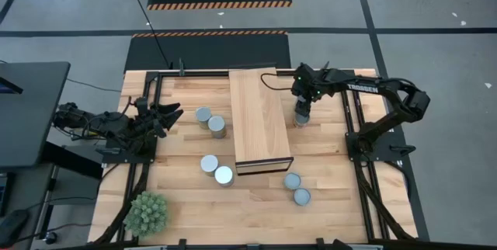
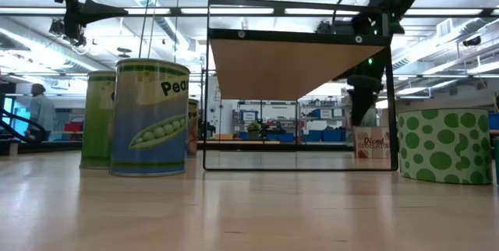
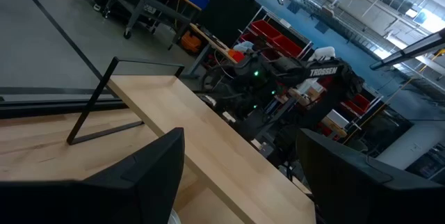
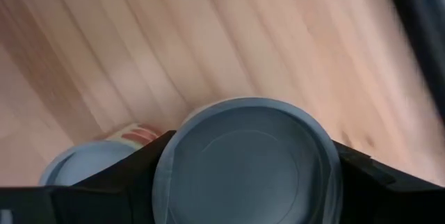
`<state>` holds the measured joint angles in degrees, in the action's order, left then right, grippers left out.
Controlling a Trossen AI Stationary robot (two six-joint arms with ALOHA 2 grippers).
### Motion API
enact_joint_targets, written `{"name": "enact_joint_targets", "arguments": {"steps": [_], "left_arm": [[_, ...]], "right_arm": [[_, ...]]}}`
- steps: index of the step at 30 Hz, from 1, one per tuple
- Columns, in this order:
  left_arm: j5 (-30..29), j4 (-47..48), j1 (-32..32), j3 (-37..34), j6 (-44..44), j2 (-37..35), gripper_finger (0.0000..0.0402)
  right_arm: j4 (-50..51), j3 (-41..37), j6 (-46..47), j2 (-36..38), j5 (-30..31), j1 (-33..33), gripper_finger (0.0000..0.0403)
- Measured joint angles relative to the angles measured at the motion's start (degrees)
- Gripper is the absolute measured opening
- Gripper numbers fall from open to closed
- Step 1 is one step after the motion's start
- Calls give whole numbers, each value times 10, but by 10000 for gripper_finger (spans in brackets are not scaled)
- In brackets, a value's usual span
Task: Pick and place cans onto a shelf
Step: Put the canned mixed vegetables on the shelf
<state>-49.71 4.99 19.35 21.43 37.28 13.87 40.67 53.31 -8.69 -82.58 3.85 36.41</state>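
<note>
The shelf (image 1: 260, 118) is a raised light-wood plank on a thin black frame in the middle of the table. Several cans with silvery tops stand in pairs around it: two on its left (image 1: 210, 120), two near its front left corner (image 1: 217, 169), two near its front right corner (image 1: 297, 189). My right gripper (image 1: 301, 112) reaches down just right of the shelf, shut on a can (image 4: 247, 158); a second can (image 4: 76, 165) stands beside that one. My left gripper (image 1: 167, 114) waits open and level at the table's left side, touching nothing. My right gripper has its two fingers (image 4: 139, 175) against opposite sides of the can, just below its top rim (image 4: 174, 147). The fingers come from above, pointing steeply down. The can is upright, its round top facing the camera. Whether its bottom is on the table is hidden.
A small green potted plant (image 1: 147, 213) sits at the near left corner. The black shelf frame (image 2: 207, 87) stands on the table. In the low view a pea-labelled can (image 2: 148, 118) and a green-spotted can (image 2: 444, 146) stand near.
</note>
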Motion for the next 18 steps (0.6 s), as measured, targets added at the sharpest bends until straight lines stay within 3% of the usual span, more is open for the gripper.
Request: {"name": "enact_joint_targets", "arguments": {"steps": [4, 9, 18], "left_arm": [[-11, 0, 0, 0, -3, 0, 281], [-22, 0, 0, 0, -4, 0, 281], [-22, 0, 0, 0, -4, 0, 281]], "right_arm": [[66, 59, 15, 4, 39, 2, 292], [115, 152, 42, 2, 40, 11, 293], [154, 275, 101, 2, -9, 18, 293]]}}
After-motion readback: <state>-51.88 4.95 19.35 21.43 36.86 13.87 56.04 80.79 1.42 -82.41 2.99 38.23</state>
